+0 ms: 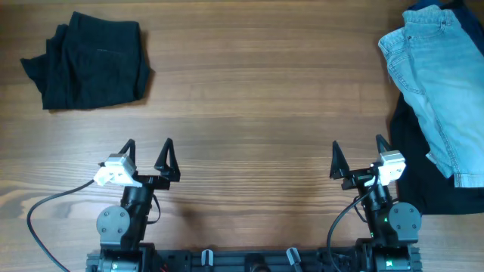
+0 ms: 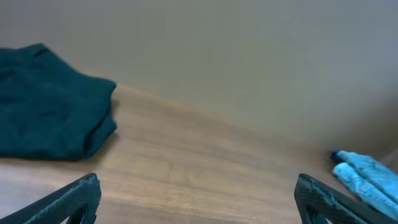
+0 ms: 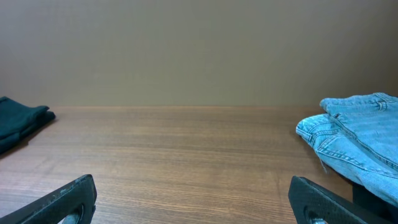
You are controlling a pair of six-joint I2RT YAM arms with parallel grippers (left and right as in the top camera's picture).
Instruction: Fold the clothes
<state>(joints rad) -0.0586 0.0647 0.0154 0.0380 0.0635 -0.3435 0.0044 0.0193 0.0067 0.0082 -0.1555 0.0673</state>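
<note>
While both my arms sit low at the near edge of the counter (image 1: 257,98), my left end effector (image 1: 148,149) and right end effector (image 1: 358,149) point out over the wood, fingers spread wide, gripping nothing. The black shorts (image 1: 91,64) lie as a folded bundle at the far left, well apart from either arm. At the right, light-blue jeans (image 1: 439,68) partly hide a larger black garment (image 1: 412,174); the frame edge cuts off both.

Bare tabletop (image 1: 257,98) stretching between black shorts (image 1: 87,57) at far left and jeans (image 1: 442,83) over dark garment (image 1: 412,162) at right.
</note>
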